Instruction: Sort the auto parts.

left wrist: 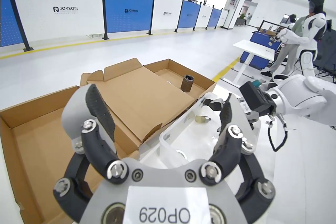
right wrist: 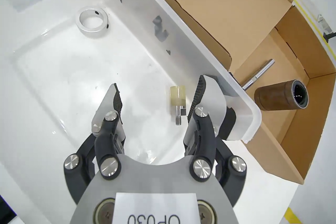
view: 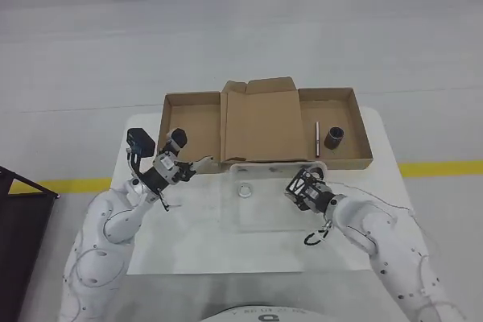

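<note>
Steel rod (right wrist: 260, 72) part-hidden behind tray (right wrist: 183, 33), right gripper (right wrist: 158, 83) fingers (right wrist: 212, 96) wide over stud (right wrist: 177, 99), left gripper (left wrist: 160, 93) fingers (left wrist: 99, 109) wide.

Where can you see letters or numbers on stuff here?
Left label, on the left gripper: letters and digits, upside down.
Right label, on the right gripper: likewise, cut off at the edge.
Wall panels: a logo with a word, repeated.
Cardboard box: no print seen.

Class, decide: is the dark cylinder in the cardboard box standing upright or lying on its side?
Upright. The dark cylinder stands on end on the floor of the cardboard box, with its open bore facing up.
</note>
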Robot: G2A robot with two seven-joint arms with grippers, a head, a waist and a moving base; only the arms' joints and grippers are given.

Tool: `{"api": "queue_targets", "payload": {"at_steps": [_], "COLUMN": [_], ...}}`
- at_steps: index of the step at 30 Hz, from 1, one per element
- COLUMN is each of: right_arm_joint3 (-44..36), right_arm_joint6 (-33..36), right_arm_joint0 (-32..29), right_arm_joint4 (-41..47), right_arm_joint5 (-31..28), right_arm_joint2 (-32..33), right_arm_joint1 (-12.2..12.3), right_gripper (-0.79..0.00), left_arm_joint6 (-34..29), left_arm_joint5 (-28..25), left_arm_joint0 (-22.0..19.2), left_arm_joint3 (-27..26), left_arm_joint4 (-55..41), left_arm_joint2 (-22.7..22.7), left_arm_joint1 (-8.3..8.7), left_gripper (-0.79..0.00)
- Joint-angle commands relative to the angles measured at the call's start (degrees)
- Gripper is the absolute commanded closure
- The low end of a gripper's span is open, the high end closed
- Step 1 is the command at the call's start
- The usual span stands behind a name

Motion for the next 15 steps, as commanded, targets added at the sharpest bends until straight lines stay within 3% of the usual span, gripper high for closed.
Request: {"api": "queue_targets", "payload": {"at_steps": [1,8,15], "right_arm_joint3": [0.5,3.1,6.0], "right_arm_joint6": [1.8,6.7,8.6], "right_arm_joint0": [1.1,4.3,6.8], "right_arm_joint4": [-0.1,-3.4,-4.9], "right_arm_joint5": [0.6,3.8,5.0], "right_arm_joint2": [-0.7,-3.5,-5.9], "right_arm_joint1": [-0.1,-0.7,-1.3], "right_gripper": [-0.505,-0.391,-0.36], "left_arm_joint6": [0.0,0.0,0.0], "left_arm_joint5": [0.0,0.0,0.0], "left_arm_joint0": [0.0,0.0,0.0], "left_arm_joint3": [0.0,0.0,0.0], "left_arm_joint4": [0.0,0.0,0.0], "left_arm_joint2": [0.0,0.0,0.0], "left_arm_joint1": [0.0,0.0,0.0], "left_gripper": [-0.785,-0.785,-0.785]}}
